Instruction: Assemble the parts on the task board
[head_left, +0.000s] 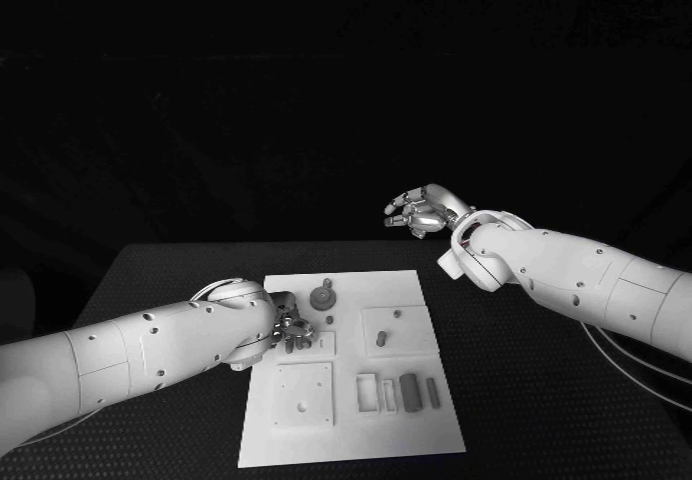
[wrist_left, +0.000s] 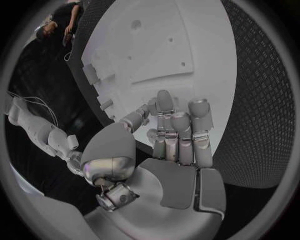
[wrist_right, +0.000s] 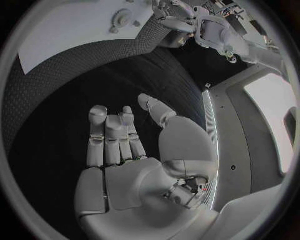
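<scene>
In the head view, the white task board (head_left: 353, 420) lay in the middle of the black counter (head_left: 548, 400), its long side running away from the robot. Grey parts sat on it: a rounded piece with a hole (head_left: 322, 297) near the far left corner, a short peg (head_left: 381, 339) standing on a raised square block in the middle, and two bars (head_left: 411, 391) lying beside two empty trays toward the near right. A square plate (head_left: 304, 394) with small holes lay at the near left. The left robot hand (head_left: 293, 330) rested low over the board's left edge, fingers curled loosely downward, nothing visibly held between them. The right robot hand (head_left: 421, 212) was raised above the far edge of the counter, well apart from the board, fingers bent inward with nothing in them. No writing or label could be read on the board or the arms.

In the left wrist view, the left robot hand (wrist_left: 178, 135) showed its fingers (wrist_left: 199, 117) side by side and slightly bent, their tips just above the task board (wrist_left: 156, 55), holding nothing.

In the right wrist view, the right robot hand (wrist_right: 125, 145) showed its fingers (wrist_right: 100, 135) together and bent inward, the thumb apart, empty, over the counter (wrist_right: 69, 75). The task board (wrist_right: 69, 25) lay far off, the left robot hand (wrist_right: 175, 15) at its edge.
</scene>
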